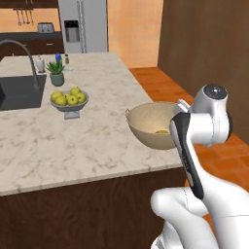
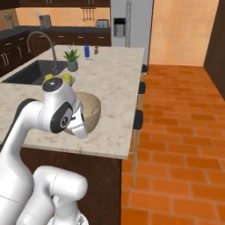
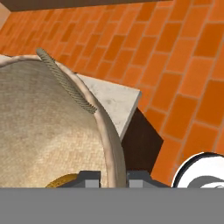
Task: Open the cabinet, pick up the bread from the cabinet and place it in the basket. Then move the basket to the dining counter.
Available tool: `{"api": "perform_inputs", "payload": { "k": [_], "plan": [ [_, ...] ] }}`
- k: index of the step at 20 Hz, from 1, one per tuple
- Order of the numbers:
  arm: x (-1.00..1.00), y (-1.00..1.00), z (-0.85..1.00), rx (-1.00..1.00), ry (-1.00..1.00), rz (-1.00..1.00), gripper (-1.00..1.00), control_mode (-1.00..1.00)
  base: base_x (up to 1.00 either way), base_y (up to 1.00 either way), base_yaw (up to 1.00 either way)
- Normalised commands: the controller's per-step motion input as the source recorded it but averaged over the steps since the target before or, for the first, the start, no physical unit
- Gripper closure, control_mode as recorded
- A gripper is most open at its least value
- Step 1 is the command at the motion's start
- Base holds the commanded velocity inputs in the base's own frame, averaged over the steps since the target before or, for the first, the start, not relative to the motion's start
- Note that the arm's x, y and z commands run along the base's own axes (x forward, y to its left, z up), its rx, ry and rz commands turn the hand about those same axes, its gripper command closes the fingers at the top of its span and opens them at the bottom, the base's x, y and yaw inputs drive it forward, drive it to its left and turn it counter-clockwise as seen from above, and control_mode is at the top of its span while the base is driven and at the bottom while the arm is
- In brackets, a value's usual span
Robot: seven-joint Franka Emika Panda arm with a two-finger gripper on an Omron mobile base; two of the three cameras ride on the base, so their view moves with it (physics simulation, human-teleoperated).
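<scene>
The tan basket (image 1: 148,121) hangs at the near right corner of the beige marble dining counter (image 1: 92,143), its rope handle (image 3: 65,81) lying over the rim. The golden bread (image 1: 162,131) lies inside it, a sliver of bread (image 3: 65,180) showing in the hand view. My gripper (image 3: 114,178) is shut on the basket rim (image 3: 111,144), one finger inside and one outside. The basket (image 2: 91,110) pokes out from behind my arm in the right base view. I cannot tell whether it touches the counter (image 3: 113,103). The cabinet is out of view.
A grey bowl of apples (image 1: 69,99) stands mid-counter, with a potted plant (image 1: 56,70) and a sink (image 1: 19,92) with faucet behind it. Dark stools (image 2: 138,118) line the counter's right side. Orange brick floor (image 2: 176,132) lies open to the right.
</scene>
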Motion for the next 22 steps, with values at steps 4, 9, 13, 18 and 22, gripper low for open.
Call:
{"api": "perform_inputs", "payload": {
  "k": [4, 9, 13, 18, 22],
  "plan": [
    [0.17, -0.08, -0.05, 0.01, 0.00, 0.00, 1.00, -1.00, 0.51, -0.18, 0.00],
    [0.95, -0.31, -0.21, 0.05, 0.01, 0.00, 1.00, -1.00, 0.00, 0.00, 0.00],
    [1.00, -0.16, -0.25, 0.04, 0.10, 0.00, 1.00, -1.00, 0.00, 0.00, 0.00],
    [1.00, -0.01, -0.23, 0.02, 0.15, 0.00, 1.00, -1.00, 0.00, 0.00, 0.00],
    [1.00, 0.00, -0.33, 0.00, 0.08, 0.01, 1.00, -1.00, 0.00, 0.00, 0.00]
  ]
}}
